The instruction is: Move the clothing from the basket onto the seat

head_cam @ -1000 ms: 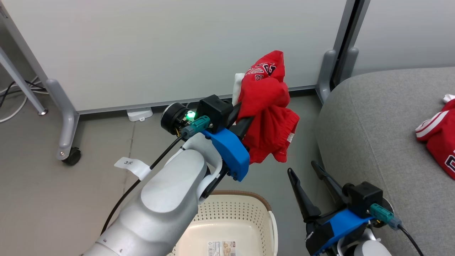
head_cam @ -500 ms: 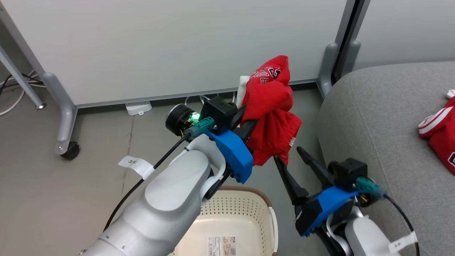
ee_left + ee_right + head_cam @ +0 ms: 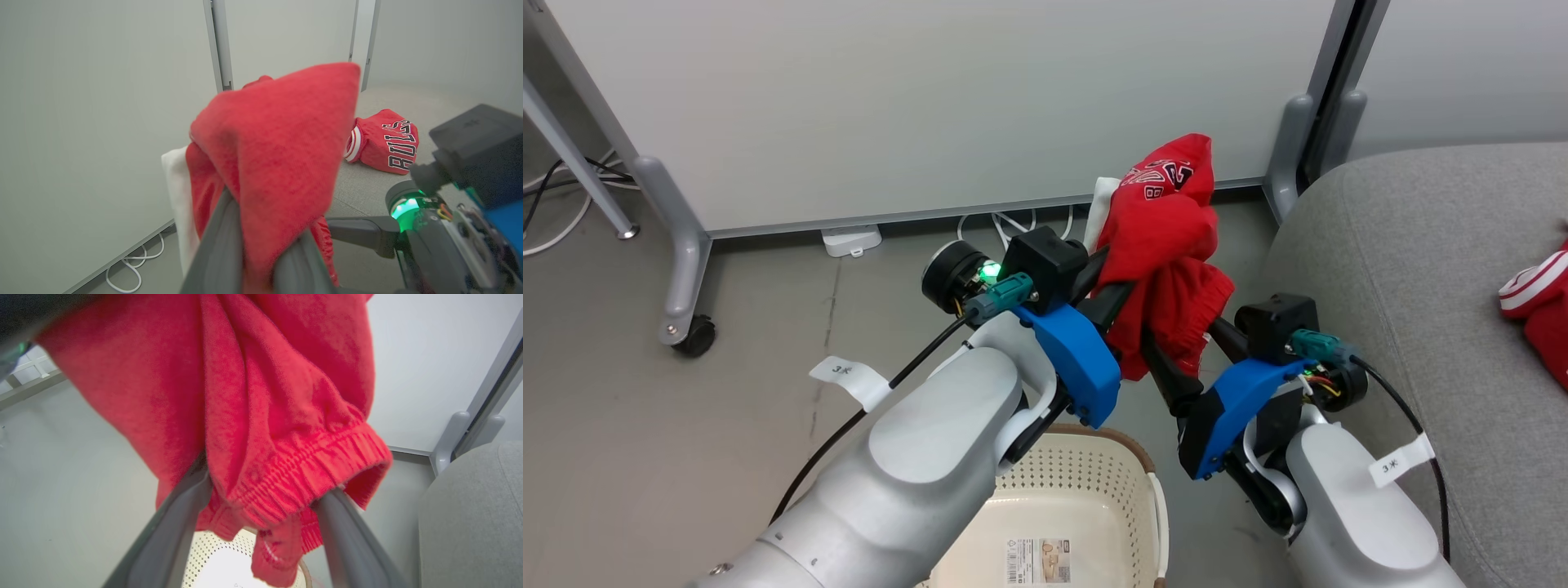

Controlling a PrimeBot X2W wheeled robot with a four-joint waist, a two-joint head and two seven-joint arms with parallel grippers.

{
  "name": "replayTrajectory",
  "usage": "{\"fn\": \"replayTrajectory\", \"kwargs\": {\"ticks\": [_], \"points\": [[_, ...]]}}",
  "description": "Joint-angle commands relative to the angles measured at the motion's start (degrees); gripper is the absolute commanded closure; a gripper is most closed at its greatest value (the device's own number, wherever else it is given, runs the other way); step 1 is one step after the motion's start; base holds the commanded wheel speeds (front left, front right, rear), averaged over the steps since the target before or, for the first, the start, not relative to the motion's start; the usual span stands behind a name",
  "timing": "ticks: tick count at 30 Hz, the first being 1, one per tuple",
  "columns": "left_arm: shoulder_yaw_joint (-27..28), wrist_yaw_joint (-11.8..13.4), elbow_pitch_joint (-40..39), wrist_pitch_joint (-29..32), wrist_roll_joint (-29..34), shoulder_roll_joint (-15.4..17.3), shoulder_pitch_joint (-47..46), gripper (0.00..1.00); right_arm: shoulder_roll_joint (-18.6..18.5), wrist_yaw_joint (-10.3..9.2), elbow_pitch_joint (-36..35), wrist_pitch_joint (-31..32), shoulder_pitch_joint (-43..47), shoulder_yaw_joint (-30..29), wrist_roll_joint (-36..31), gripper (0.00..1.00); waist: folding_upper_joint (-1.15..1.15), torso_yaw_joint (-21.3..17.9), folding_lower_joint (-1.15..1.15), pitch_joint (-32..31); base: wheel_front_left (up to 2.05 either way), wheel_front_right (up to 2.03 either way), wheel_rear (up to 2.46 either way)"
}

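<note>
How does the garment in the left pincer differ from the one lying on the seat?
The held garment hangs bunched in mid-air, clamped by the left pincer; the seat garment lies on the grey seat, untouched. The held garment shows a gathered red elastic cuff; the seat garment shows white striped trim. Both are red with block lettering.

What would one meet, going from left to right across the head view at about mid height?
In order: grey wheeled leg → white box on the floor → held red garment → seat → second red garment, lying on that seat at the right edge.
</note>
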Motion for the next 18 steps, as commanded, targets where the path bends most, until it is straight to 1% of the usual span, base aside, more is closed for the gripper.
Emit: {"fn": "replayTrajectory", "kwargs": {"ticks": [1,3,4,6,7,15,16,17,18], "points": [[-0.2,0.3,0.2,-0.5,-0.5,0.0,-1.0,1.00,0.0,0.03,0.8,-0.4,-1.3,0.5,-0.2,0.00,0.00,0.0,-0.01,-0.1,0.00,0.00,0.00],[-0.7,0.5,0.3,-0.6,-0.9,0.0,-1.1,1.00,0.0,0.03,2.6,-0.6,-2.5,1.4,-0.9,0.00,0.00,0.0,-0.01,-0.2,0.00,0.00,0.00],[-1.0,0.5,0.3,-0.6,-1.1,0.0,-1.2,1.00,0.0,0.03,3.4,-0.9,-3.1,1.9,-1.2,0.40,0.00,0.0,-0.01,-0.3,0.00,0.00,0.00],[-1.4,0.7,0.4,-0.8,-1.5,0.0,-1.2,1.00,0.0,0.03,4.7,-1.6,-3.9,2.4,-1.6,0.95,0.00,0.0,-0.01,-0.4,0.00,0.00,0.00],[-1.6,0.7,0.4,-0.8,-1.8,0.0,-1.2,1.00,0.0,0.03,5.3,-2.0,-4.2,2.5,-2.1,1.00,0.00,0.0,-0.01,-0.5,0.00,0.00,0.00],[-3.1,1.3,1.4,-1.2,-3.3,0.0,-1.7,1.00,0.0,0.03,8.4,-4.1,-5.3,3.2,-1.8,1.00,0.00,-0.1,-0.01,-0.9,0.00,0.00,0.00],[-3.2,1.4,1.5,-1.2,-3.5,0.0,-1.7,0.68,0.0,0.03,8.6,-4.1,-5.3,3.3,-1.6,1.00,0.00,-0.2,-0.01,-1.0,0.00,0.00,0.00],[-3.3,1.5,1.6,-1.3,-3.6,0.0,-1.8,0.51,0.0,0.03,8.8,-4.2,-5.3,3.4,-1.5,1.00,0.00,-0.2,-0.01,-1.0,0.00,0.00,0.00],[-3.4,1.6,1.8,-1.4,-3.8,0.0,-1.8,0.14,0.0,0.03,9.0,-4.3,-5.4,3.5,-1.3,1.00,0.00,-0.3,-0.01,-1.0,0.00,0.00,0.00]]}}
